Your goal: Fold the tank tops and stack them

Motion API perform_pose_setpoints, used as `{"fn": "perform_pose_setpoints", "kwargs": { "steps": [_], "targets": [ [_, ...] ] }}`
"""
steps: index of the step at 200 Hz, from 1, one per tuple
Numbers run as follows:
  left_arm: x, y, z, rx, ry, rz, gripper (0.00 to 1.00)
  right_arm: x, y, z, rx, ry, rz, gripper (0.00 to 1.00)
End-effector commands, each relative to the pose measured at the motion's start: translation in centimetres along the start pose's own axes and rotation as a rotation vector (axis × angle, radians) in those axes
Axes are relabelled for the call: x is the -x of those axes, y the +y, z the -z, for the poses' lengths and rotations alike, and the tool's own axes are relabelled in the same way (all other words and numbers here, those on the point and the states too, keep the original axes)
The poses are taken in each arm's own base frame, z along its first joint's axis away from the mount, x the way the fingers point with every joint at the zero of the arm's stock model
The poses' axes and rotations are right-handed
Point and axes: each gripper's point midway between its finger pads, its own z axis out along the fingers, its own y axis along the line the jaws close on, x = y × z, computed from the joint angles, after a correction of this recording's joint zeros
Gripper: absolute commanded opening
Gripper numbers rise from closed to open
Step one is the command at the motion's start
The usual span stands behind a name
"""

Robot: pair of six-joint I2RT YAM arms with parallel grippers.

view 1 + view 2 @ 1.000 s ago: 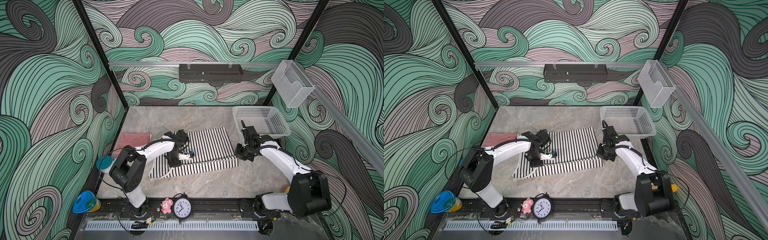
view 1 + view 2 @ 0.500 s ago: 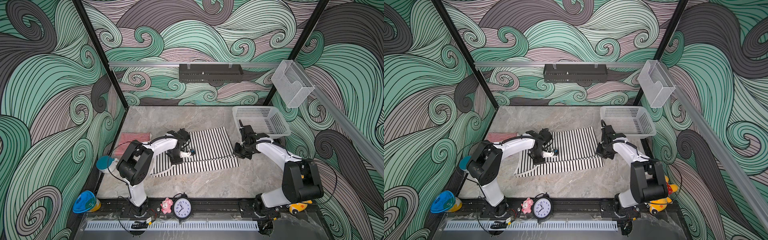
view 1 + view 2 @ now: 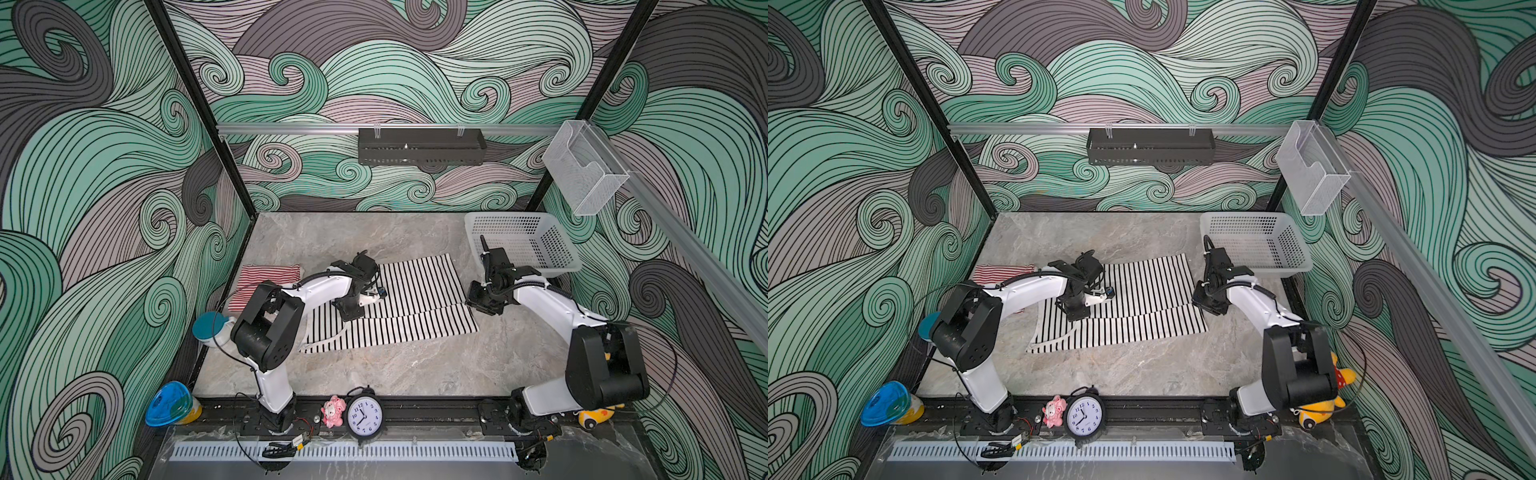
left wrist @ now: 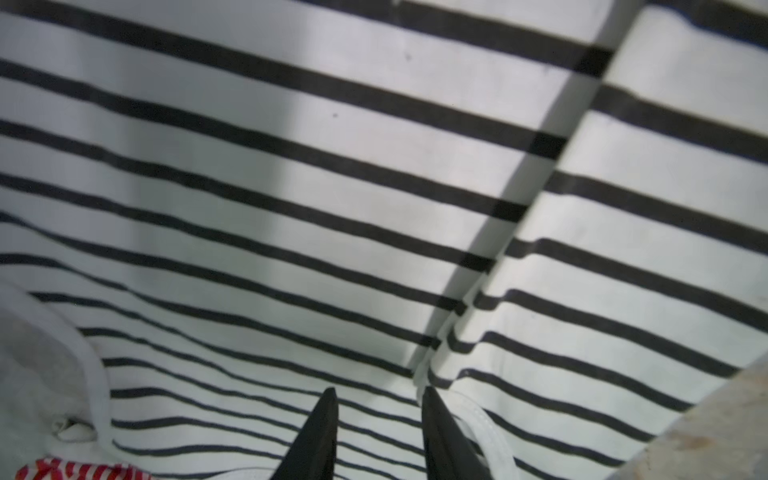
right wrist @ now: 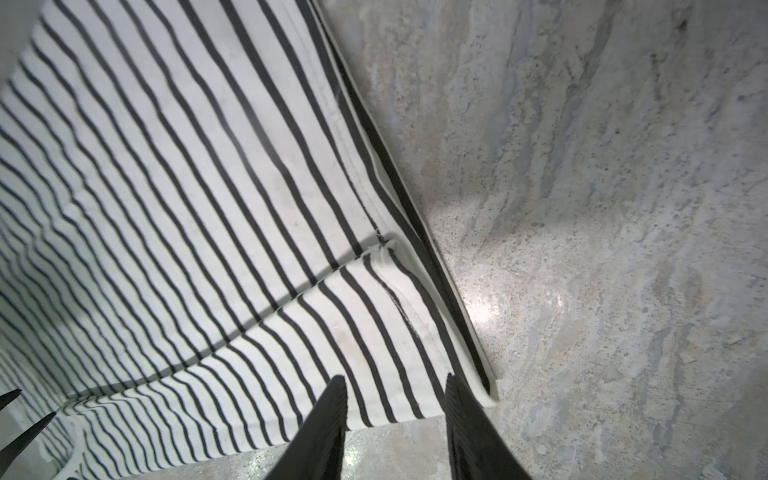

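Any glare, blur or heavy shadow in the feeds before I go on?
Right wrist view: bright glare patch on the table, dark shadow along the fold of the black-and-white top, otherwise sharp. Left wrist view: soft focus, the red-striped top blurred; a shadow band follows the fold. Both top views: evenly lit and sharp.

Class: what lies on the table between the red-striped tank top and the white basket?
The black-and-white tank top, partly folded, lies spread on the table between them; both top views show it.
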Motion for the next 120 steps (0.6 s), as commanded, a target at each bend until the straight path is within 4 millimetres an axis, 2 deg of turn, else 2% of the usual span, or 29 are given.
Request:
{"fn": "perform_pose_setpoints", "kwargs": {
  "steps": [1, 39, 53, 64, 89, 120],
  "targets": [
    [-1.8, 0.1, 2.3, 0.036, -0.018, 0.060, 0.38, -1.5, 0.3, 0.6, 0.020, -0.007, -0.002, 0.41],
    [-7.2, -4.3, 2.3, -0.052, 0.063, -0.002, 0.36, -4.8, 0.0, -0.3, 0.028, 0.039, -0.002, 0.41],
    [-9.1, -5.4, 2.0, -0.072, 0.092, -0.020, 0.32, -5.6, -0.3, -0.8, 0.024, 0.054, -0.004, 0.41],
    [-10.2, -5.7, 2.5, -0.072, 0.078, -0.015, 0.29, -6.0, -0.5, -1.2, 0.024, 0.065, -0.008, 0.41],
    [-11.7, -6.5, 2.7, -0.116, 0.069, -0.003, 0.23, -6.6, -0.6, -2.1, 0.017, 0.089, -0.012, 0.41],
    [-12.4, -6.4, 2.0, -0.146, 0.075, 0.025, 0.18, -6.6, -0.5, -2.8, 0.007, 0.103, -0.009, 0.41]
  ]
}}
